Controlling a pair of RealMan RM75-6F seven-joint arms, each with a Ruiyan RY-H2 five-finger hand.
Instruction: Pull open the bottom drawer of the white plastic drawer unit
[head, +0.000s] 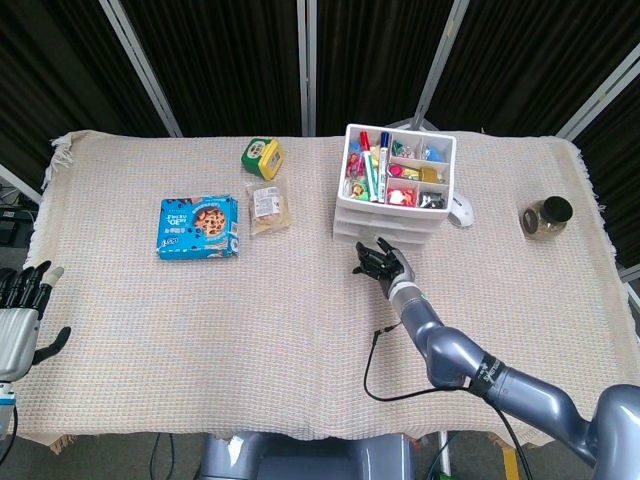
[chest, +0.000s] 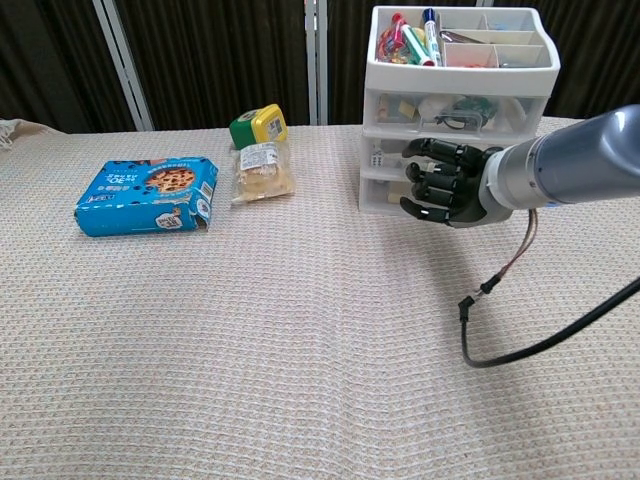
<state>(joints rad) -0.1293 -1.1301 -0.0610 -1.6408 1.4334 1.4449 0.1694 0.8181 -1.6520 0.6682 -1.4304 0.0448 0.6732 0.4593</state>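
The white plastic drawer unit (head: 346, 214) (chest: 460, 92) stands at the back of the table, its top tray full of pens and small items. Its bottom drawer (chest: 383, 194) sits flush with the ones above. My right hand (head: 380, 262) (chest: 445, 183) hovers right in front of the lower drawers, fingers bent and spread toward the drawer fronts, and it hides most of them in the chest view. I cannot tell whether the fingertips touch the drawer. My left hand (head: 20, 310) rests open off the table's left edge, seen only in the head view.
A black cable (head: 375, 370) (chest: 490, 320) trails from the right wrist across the cloth. A blue cookie box (head: 198, 226), a snack bag (head: 267, 208) and a green-yellow tub (head: 261, 155) lie left of the unit. A white mouse (head: 461, 210) and a jar (head: 546, 216) lie to its right.
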